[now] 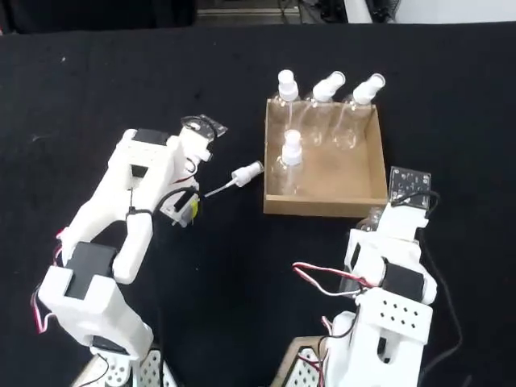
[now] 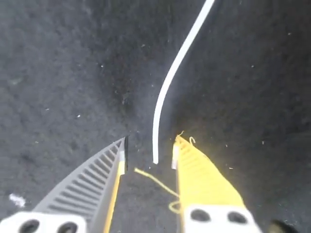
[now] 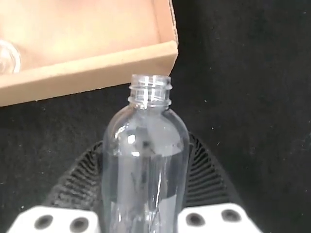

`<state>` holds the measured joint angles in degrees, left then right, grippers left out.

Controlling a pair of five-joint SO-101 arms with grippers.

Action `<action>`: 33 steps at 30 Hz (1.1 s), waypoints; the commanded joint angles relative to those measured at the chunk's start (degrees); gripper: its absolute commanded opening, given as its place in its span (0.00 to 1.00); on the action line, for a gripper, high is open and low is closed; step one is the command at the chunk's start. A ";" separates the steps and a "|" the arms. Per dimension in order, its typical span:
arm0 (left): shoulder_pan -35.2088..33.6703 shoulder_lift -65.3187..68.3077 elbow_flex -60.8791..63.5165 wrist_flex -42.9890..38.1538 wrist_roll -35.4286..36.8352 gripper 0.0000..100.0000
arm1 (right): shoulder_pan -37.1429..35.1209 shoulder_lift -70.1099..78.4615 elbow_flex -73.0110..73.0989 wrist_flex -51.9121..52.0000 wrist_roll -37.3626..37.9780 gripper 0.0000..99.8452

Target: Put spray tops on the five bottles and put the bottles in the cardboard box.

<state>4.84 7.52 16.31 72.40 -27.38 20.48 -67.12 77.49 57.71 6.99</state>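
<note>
Black cloth is spread over the counter (image 1: 64,97). On the left side, the left gripper (image 2: 148,158) is held low over the cloth with its jaws spread apart and nothing clasped. The free end of a thin white dip tube (image 2: 167,87) is seen between its two fingertips. The tube belongs to a loose spray top (image 1: 247,172), which is laid on its side on the counter between the left gripper and the cardboard box (image 1: 322,206), close to the box's left wall. Inside the box, four bottles (image 1: 286,173) fitted with white spray tops are found. Three are lined along the far wall with their tops reaching past the rim, and one is placed nearer the left side. Just beside the box's near right corner, outside it, a clear uncapped bottle (image 3: 149,90) is pinched around its body by the right gripper (image 3: 146,145). Its open threaded neck is pointed toward the box's outer wall.
</note>
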 commanded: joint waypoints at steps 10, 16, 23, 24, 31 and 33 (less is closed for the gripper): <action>-0.40 0.09 -2.86 0.88 0.79 0.06 | -0.44 -1.27 0.48 -3.16 -0.35 0.01; -0.31 0.00 -1.98 0.70 0.79 0.03 | -0.35 -1.27 0.48 -3.25 -0.35 0.01; -0.31 0.09 -1.63 0.62 0.70 0.03 | -0.18 -1.27 0.48 -3.25 -0.35 0.01; -0.31 0.09 -1.80 0.62 0.62 0.03 | -0.18 -1.27 0.48 -3.25 -0.35 0.01; -0.40 0.09 -1.63 0.62 0.70 0.15 | -0.09 -1.27 0.48 -3.25 -0.35 0.01; -0.40 0.09 -1.63 0.62 0.70 0.13 | -0.09 -1.27 0.48 -3.25 -0.35 0.01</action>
<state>4.84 8.04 16.13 72.92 -26.95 20.48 -67.12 78.29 55.69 6.99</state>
